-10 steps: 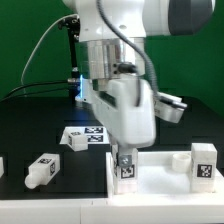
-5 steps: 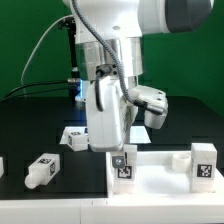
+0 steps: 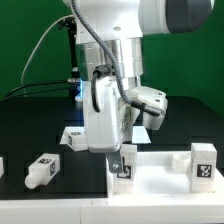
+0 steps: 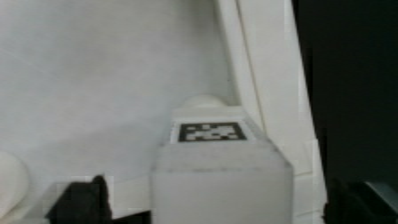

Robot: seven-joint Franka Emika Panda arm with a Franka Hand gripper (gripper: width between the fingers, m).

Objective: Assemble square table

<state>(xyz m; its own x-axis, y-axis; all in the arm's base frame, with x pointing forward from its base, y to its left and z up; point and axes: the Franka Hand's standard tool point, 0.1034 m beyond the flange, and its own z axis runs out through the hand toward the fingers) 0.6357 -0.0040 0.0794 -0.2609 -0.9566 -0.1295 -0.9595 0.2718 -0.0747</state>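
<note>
Tagged white leg [image 3: 124, 166] upright at corner of square tabletop slab [image 3: 160, 172], low toward the exterior view's right. Fingers [image 4: 82, 198] spread wide either side of it, gaps showing, nothing gripped. Second leg [image 3: 203, 163] upright farther right. Loose leg [image 3: 41, 170] lying on black bench [image 3: 30, 120].

The arm [image 3: 105, 30] stood nearly upright in the exterior view, its white links stacked one above another and a dark-capped joint [image 3: 190, 20] bulging toward that view's right. The wrist [image 3: 108, 105] pointed straight down, with a white-and-black block [image 3: 150, 108] mounted on its side toward the exterior view's right. The gripper [image 3: 122, 158] hung low at the arm's end, and in the wrist view its two dark fingers [image 4: 82, 198] were spread wide, the jaws parted.
</note>
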